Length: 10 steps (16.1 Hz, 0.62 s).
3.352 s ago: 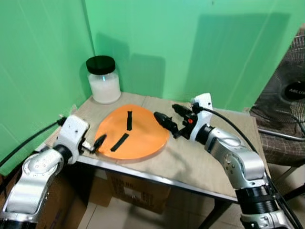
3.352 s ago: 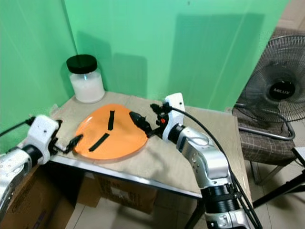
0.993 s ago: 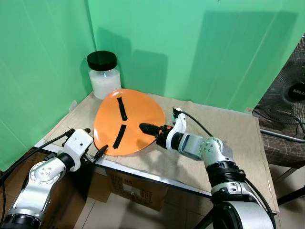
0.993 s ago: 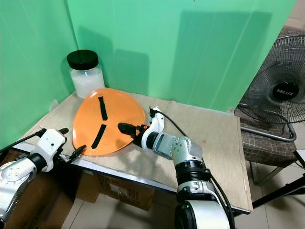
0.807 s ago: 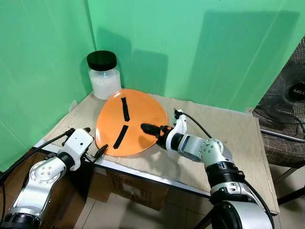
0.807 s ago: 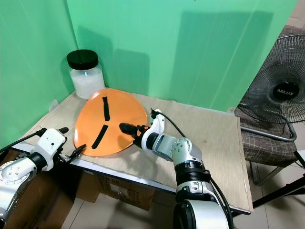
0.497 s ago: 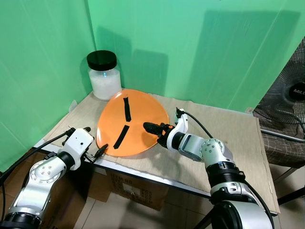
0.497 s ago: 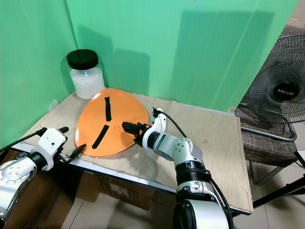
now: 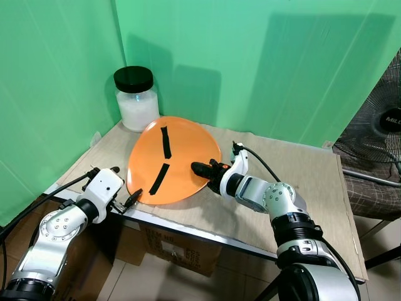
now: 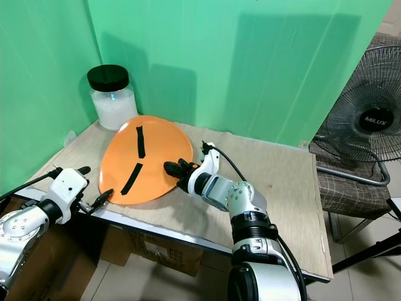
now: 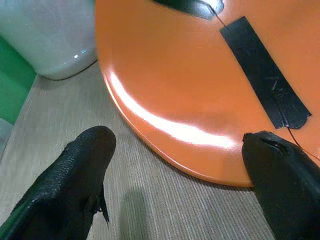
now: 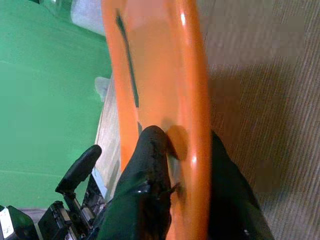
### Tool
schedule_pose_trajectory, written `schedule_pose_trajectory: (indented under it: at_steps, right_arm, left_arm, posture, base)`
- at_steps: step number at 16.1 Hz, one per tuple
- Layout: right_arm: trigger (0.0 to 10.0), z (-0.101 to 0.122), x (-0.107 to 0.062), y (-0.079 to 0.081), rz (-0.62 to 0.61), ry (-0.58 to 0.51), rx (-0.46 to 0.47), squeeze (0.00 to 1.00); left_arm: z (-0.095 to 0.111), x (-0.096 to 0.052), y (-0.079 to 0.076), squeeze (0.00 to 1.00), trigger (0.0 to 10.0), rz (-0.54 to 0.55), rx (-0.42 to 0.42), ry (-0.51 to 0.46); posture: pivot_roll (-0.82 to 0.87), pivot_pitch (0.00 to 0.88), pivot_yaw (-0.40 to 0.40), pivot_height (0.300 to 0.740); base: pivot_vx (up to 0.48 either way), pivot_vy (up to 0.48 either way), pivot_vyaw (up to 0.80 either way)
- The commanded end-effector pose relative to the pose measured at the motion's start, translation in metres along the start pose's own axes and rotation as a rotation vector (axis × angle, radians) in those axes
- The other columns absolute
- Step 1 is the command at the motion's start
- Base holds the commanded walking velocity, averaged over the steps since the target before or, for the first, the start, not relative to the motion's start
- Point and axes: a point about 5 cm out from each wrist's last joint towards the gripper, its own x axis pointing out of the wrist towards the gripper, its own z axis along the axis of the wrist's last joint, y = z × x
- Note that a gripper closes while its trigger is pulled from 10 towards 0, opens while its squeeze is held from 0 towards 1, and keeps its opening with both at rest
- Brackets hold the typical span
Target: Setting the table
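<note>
An orange plate (image 9: 169, 157) with two black tape strips stands tilted on its lower edge on the cloth-covered table (image 9: 294, 169), its face turned toward me. My right gripper (image 9: 207, 170) is shut on the plate's right rim (image 12: 192, 100), one finger on each side. Over the table's front left edge, my left gripper (image 9: 128, 199) is open, just short of the plate's lower rim (image 11: 165, 130) and not touching it.
A glass jar (image 9: 136, 100) with a black lid and white contents stands in the back left corner against the green wall. A cardboard box (image 9: 182, 251) sits under the table. A black fan (image 10: 369, 119) stands to the right, beyond the table.
The plate lay flat at first and now stands tilted in my right gripper. Over the last second it has hardly moved. The left gripper has moved lower since the start.
</note>
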Motion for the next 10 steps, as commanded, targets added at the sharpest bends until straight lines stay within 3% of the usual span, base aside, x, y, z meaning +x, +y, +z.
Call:
schedule_pose_trajectory:
  at_steps: [1,6,9,10]
  right_arm:
    - [0.0,0.005,0.001,0.006,0.014,-0.009,-0.011,0.00]
    - [0.0,0.016,-0.008,0.007,0.039,-0.042,0.021,0.00]
    - [0.0,0.035,-0.026,0.020,0.162,-0.127,0.028,0.00]
    - [0.0,0.043,-0.036,0.025,0.204,-0.167,0.009,0.00]
  left_arm:
    - [-0.016,0.001,-0.014,0.00,10.0,-0.047,-0.006,0.081]
    - [0.039,-0.009,0.018,0.00,10.0,0.128,-0.036,-0.142]
    - [0.105,-0.037,0.043,0.00,10.0,0.272,-0.116,-0.397]
    - [0.115,-0.043,0.047,0.00,10.0,0.310,-0.130,-0.421]
  posture:
    - [-0.01,0.000,-0.060,0.740]
    - [-0.02,0.000,-0.056,0.740]
    - [-0.01,0.000,-0.056,0.740]
    - [-0.01,0.000,-0.056,0.740]
  base:
    - [0.000,0.000,0.00]
    - [0.000,0.000,0.00]
    - [0.000,0.000,0.00]
    - [0.000,0.000,0.00]
